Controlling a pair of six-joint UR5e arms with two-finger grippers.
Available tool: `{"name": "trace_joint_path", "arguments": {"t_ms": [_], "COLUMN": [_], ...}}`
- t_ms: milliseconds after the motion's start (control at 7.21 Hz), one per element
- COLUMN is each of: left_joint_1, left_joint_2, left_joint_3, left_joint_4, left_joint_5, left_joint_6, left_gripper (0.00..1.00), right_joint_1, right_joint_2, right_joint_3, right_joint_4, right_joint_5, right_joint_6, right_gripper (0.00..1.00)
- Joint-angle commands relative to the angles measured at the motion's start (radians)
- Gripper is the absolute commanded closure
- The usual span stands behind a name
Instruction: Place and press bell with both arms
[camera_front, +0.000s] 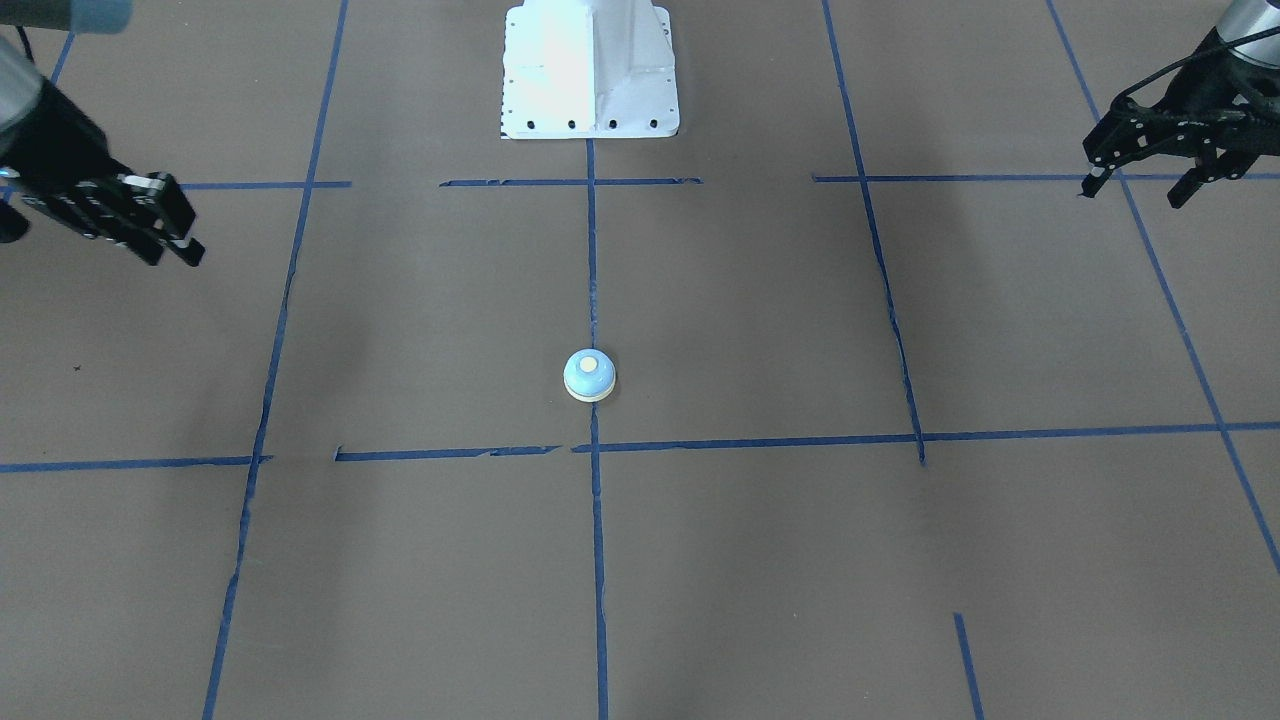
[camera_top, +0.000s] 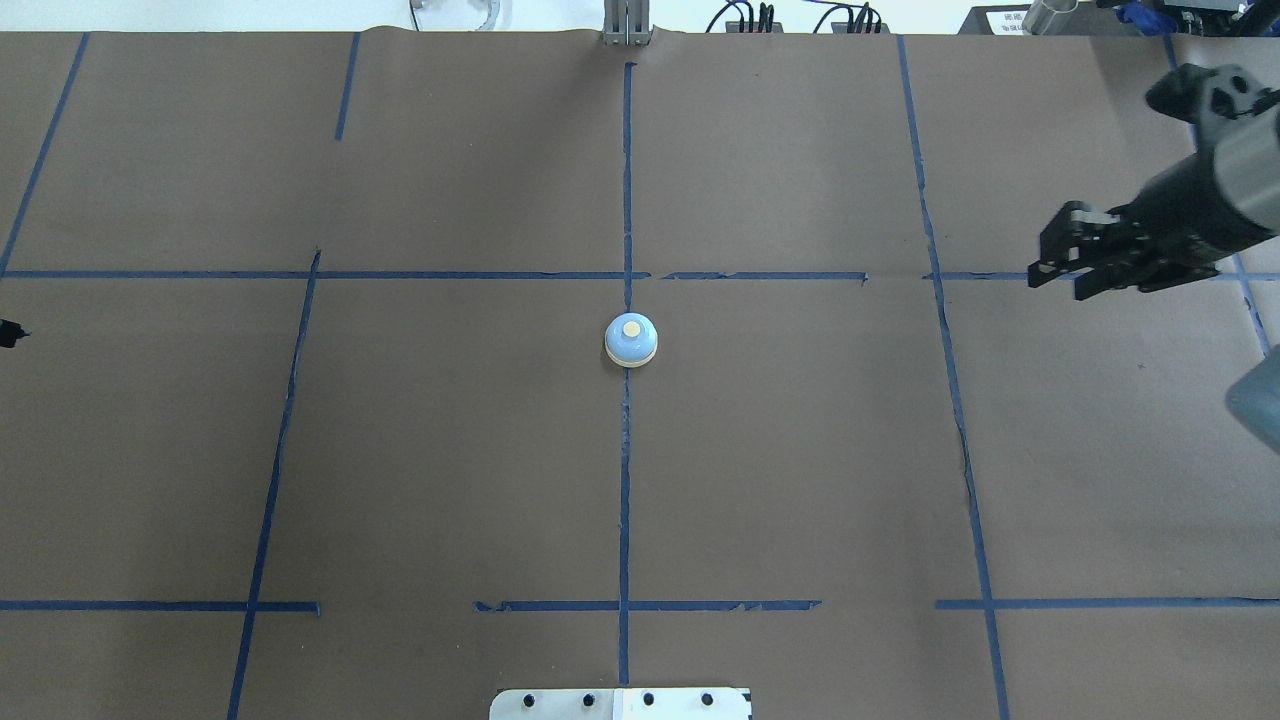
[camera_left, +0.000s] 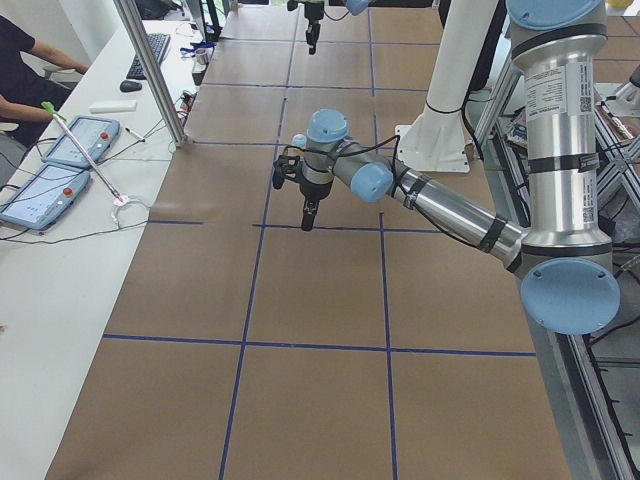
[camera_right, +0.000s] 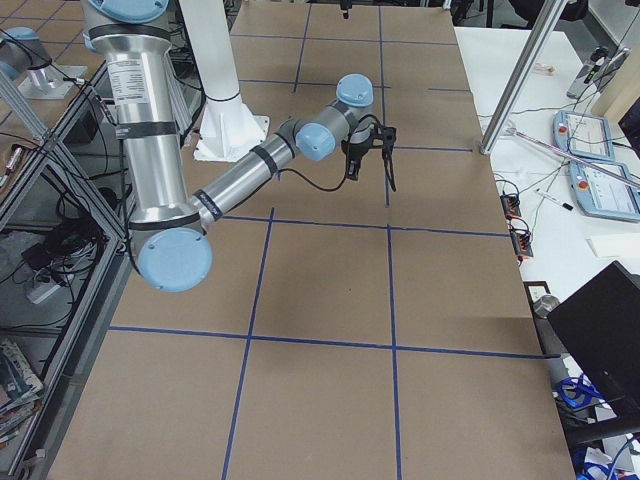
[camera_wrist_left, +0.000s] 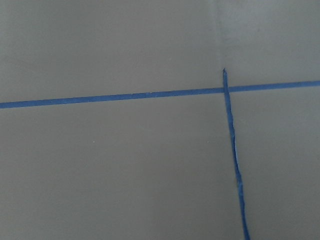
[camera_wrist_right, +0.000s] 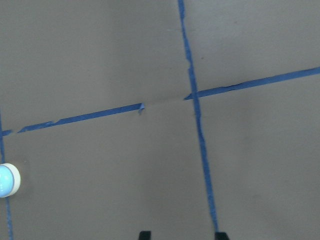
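The bell (camera_front: 589, 375) is a light-blue dome with a cream base ring and button. It stands upright on the centre tape line of the brown table, also in the overhead view (camera_top: 631, 340) and at the left edge of the right wrist view (camera_wrist_right: 7, 180). My left gripper (camera_front: 1133, 196) is open and empty, far off to the bell's side above the table. My right gripper (camera_front: 172, 256) is on the opposite side, also far from the bell. It is open and empty, with fingertips apart in the overhead view (camera_top: 1058, 287) and the right wrist view (camera_wrist_right: 183, 235).
The white base pedestal (camera_front: 590, 70) stands at the robot's edge of the table. Blue tape lines (camera_top: 626, 480) cross the brown surface. A side bench with tablets (camera_left: 80, 140), a metal post (camera_left: 150, 70) and a seated person (camera_left: 20, 60) lies beyond the far edge.
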Motion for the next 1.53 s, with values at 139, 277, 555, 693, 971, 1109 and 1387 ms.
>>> {"name": "trace_joint_path", "arguments": {"t_ms": [139, 277, 555, 693, 971, 1109, 1387], "left_joint_1": [-0.183, -0.302, -0.439, -0.436, -0.435, -0.430, -0.410], "left_joint_2": [0.084, 0.091, 0.080, 0.024, -0.128, -0.135, -0.144], "left_joint_3": [0.105, 0.178, 0.188, 0.199, 0.269, 0.277, 0.286], "left_joint_4": [0.006, 0.012, 0.169, 0.246, 0.397, 0.406, 0.396], "left_joint_5": [-0.126, -0.197, -0.203, -0.195, -0.192, -0.186, -0.134], "left_joint_6": [0.351, 0.505, 0.721, 0.717, 0.718, 0.695, 0.628], "left_gripper": [0.00, 0.00, 0.00, 0.00, 0.00, 0.00, 0.00], "right_joint_1": [0.330, 0.433, 0.477, 0.482, 0.489, 0.489, 0.489], "right_joint_2": [-0.244, -0.263, -0.284, -0.307, -0.317, -0.310, -0.309], "right_joint_3": [-0.082, -0.138, -0.211, -0.215, -0.206, -0.213, -0.207], "right_joint_4": [-0.005, -0.016, -0.014, -0.010, -0.008, -0.007, -0.002], "right_joint_5": [0.054, 0.078, 0.083, 0.084, 0.084, 0.083, 0.088], "right_joint_6": [-0.629, -0.783, -0.939, -0.970, -0.978, -0.975, -0.963], "right_gripper": [0.00, 0.00, 0.00, 0.00, 0.00, 0.00, 0.00]}}
